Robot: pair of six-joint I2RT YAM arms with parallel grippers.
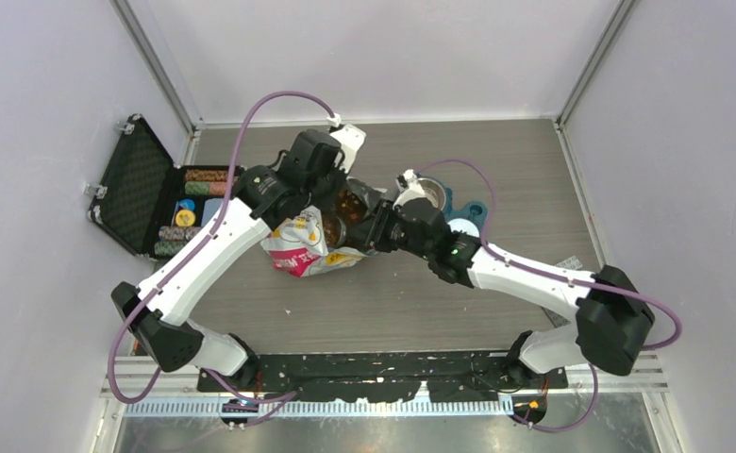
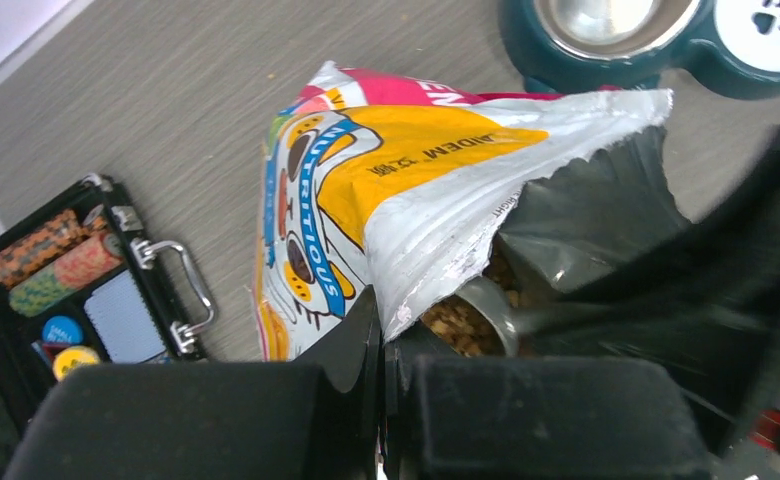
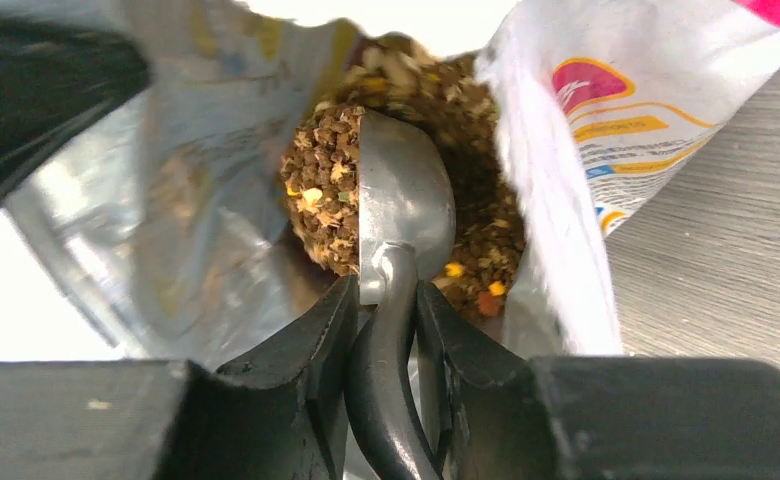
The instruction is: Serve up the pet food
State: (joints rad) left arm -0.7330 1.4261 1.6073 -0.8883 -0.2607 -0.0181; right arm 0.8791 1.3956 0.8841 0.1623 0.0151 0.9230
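scooping pet food inside the opened bag

the pet food [image 3: 321, 195], a loose mass of small brown pellets with a few yellow and orange bits, lies inside the bag [image 2: 406, 170], and a heap of it is packed against the bowl of the metal scoop [image 3: 406, 210]. the scoop's bowl is down in the bag's mouth. its dark handle runs back between the fingers of the right tool [image 3: 386, 310], which is clenched on it. the left tool [image 2: 378, 320] is pinched onto the torn white rim of the bag, holding the mouth apart. the bag stands on the bench [image 1: 393, 302], mouth open upward. just beyond it stands a teal feeder [image 2: 526, 50] with a steel bowl [image 2: 606, 20] in it. an open black case [image 1: 142, 193] of coloured chips sits at the left edge of the bench.
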